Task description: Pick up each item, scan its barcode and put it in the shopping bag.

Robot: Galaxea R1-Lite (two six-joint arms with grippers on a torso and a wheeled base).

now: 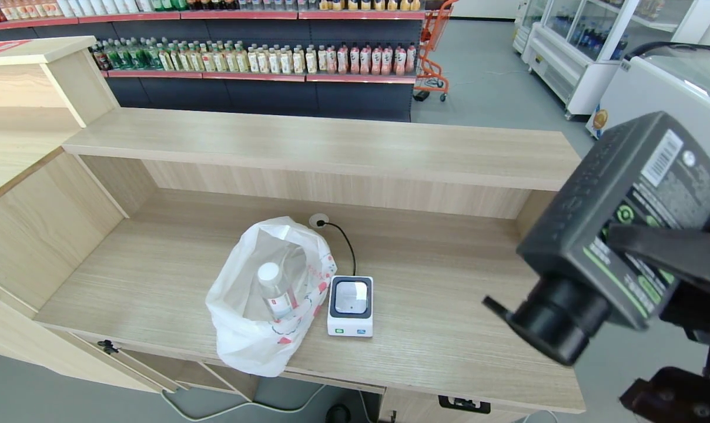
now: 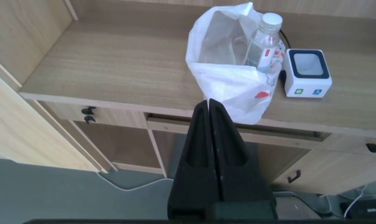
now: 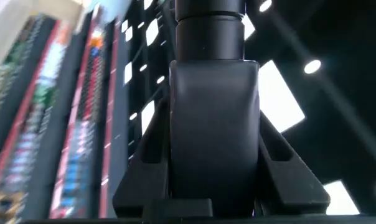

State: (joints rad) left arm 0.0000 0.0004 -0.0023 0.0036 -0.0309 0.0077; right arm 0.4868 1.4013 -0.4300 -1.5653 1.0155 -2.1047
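My right gripper (image 1: 646, 247) is shut on a dark grey bottle (image 1: 602, 194) with a black cap and a barcode label. It holds the bottle high off the counter's right end, close to the head camera. In the right wrist view the bottle (image 3: 214, 112) stands between the two fingers (image 3: 291, 180). A white shopping bag (image 1: 243, 341) stands open on the counter with a clear water bottle (image 1: 274, 291) inside. The white barcode scanner (image 1: 350, 305) sits just right of the bag. My left gripper (image 2: 208, 106) is shut and empty, high in front of the counter, above the level of the bag (image 2: 219, 62).
The wooden counter (image 1: 449, 294) has a raised ledge (image 1: 331, 147) behind and a side wall on the left. The scanner's black cable (image 1: 348, 244) runs to a hole at the back. Drink shelves (image 1: 261, 59), an orange cart (image 1: 434, 53) and freezers (image 1: 590, 47) stand beyond.
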